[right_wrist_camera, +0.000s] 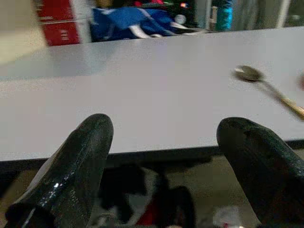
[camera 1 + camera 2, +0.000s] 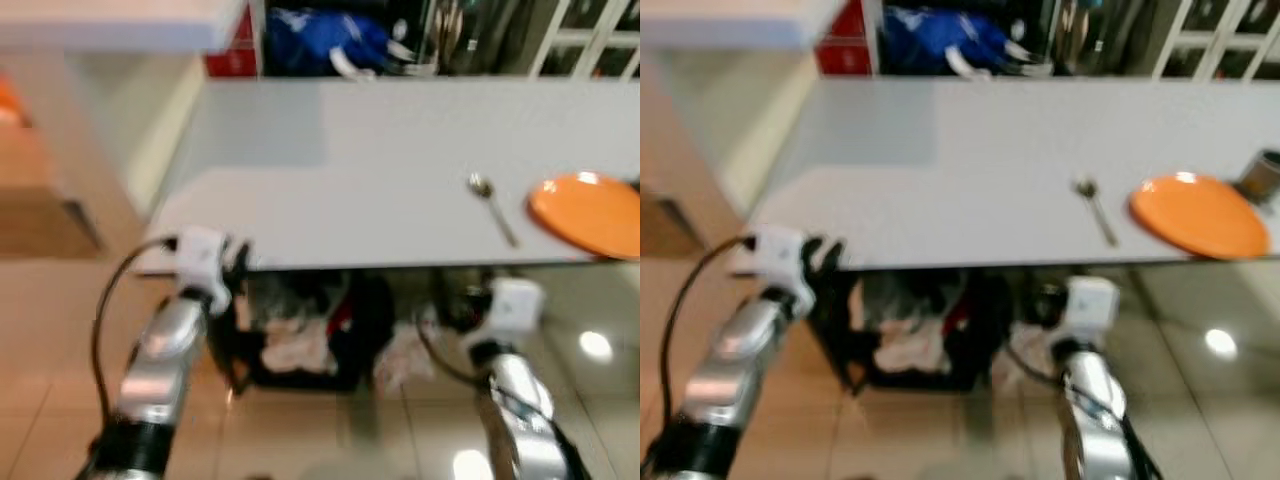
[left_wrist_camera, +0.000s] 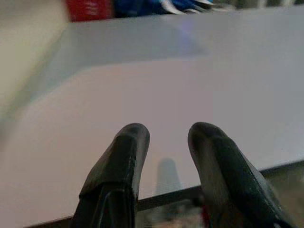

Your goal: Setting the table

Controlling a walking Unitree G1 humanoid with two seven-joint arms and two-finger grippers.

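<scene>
A long grey table (image 2: 360, 170) stands before me. An orange plate (image 2: 590, 212) lies near its front right edge, and a metal spoon (image 2: 492, 205) lies just left of the plate. The spoon (image 1: 266, 85) is also in the right wrist view, ahead and to one side of the fingers. My left gripper (image 3: 168, 135) is at the table's near left corner, open by a narrow gap with nothing between its fingers. My right gripper (image 1: 166, 137) hangs just below the front edge, left of the spoon. It is wide open and empty.
A dark cup (image 2: 1262, 175) stands behind the plate at the far right. Under the table sits a dark basket of clutter (image 2: 300, 345). A blue bag (image 2: 325, 40) and a red box (image 2: 232, 55) lie beyond the far edge. A white counter (image 2: 110, 30) stands at the left on a glossy tiled floor.
</scene>
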